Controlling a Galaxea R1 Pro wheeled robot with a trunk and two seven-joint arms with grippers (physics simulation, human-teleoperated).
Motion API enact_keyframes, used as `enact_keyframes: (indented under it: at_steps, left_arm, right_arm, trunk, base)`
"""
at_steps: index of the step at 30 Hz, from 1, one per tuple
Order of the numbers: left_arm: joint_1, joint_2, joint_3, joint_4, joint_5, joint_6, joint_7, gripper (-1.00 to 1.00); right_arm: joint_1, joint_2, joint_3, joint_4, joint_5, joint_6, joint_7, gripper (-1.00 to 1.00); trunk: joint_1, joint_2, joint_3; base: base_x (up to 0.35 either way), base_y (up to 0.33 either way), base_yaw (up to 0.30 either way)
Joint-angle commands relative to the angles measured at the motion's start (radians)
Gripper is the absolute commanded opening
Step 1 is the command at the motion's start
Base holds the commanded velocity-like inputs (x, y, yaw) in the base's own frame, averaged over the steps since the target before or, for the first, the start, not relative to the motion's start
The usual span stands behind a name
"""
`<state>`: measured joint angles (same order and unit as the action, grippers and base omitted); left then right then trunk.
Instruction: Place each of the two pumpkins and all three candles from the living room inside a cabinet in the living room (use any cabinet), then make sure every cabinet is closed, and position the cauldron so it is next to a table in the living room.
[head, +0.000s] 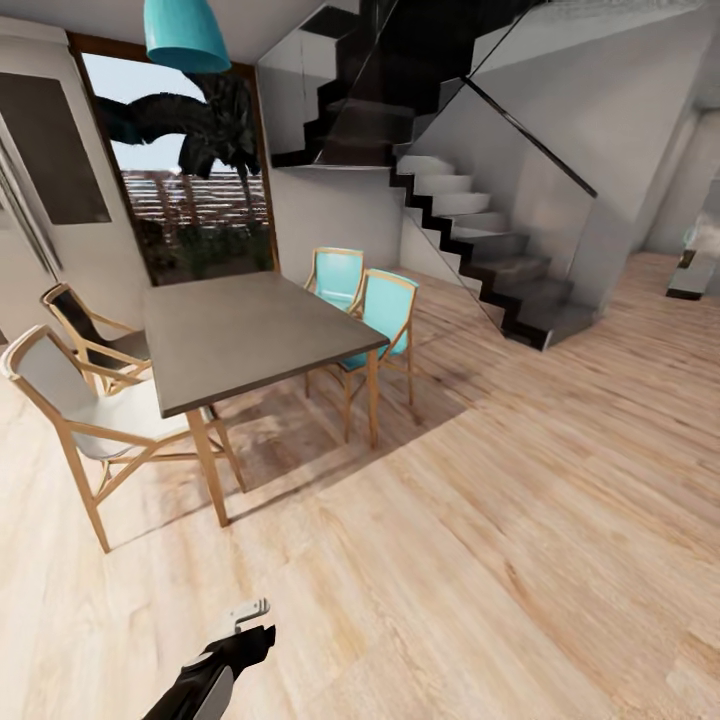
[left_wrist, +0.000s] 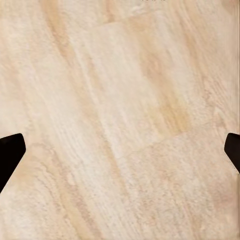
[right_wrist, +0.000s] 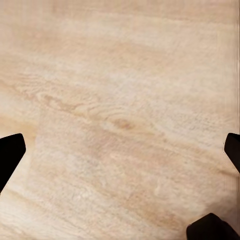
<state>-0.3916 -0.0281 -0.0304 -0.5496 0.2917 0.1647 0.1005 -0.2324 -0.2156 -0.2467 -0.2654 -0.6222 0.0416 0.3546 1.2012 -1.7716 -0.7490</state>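
Observation:
The pumpkins, candles, cabinet, cauldron and low coffee table are out of view. My left arm reaches in at the lower edge of the head view, above pale wooden floor. In the left wrist view, my left gripper is open, its dark fingertips far apart over bare floorboards. My right gripper is also open over the floor, with nothing between its fingertips.
A tall grey-topped dining surface on pale wooden legs stands ahead left, with turquoise chairs behind it and one white chair and one dark chair on its left. A dark staircase rises at the back. Wooden floor stretches to the right.

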Motion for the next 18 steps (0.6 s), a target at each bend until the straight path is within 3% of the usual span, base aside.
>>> enact_keyframes:
  at_steps: [1,18]
  left_arm:
    - [0.000,0.000,-0.003,-0.003,0.009,0.005,0.007,1.00]
    - [-0.001,0.001,-0.003,-0.003,0.009,0.006,0.007,1.00]
  right_arm:
    - [-0.001,0.000,-0.003,0.001,-0.008,0.004,0.005,1.00]
    - [-0.001,-0.001,-0.006,0.002,-0.010,0.004,0.004,1.00]
  trunk:
    - [0.000,0.000,-0.001]
    - [0.000,0.000,-0.001]
  base:
    - [0.101,0.000,-0.259]
    - [0.026,0.000,-0.271]
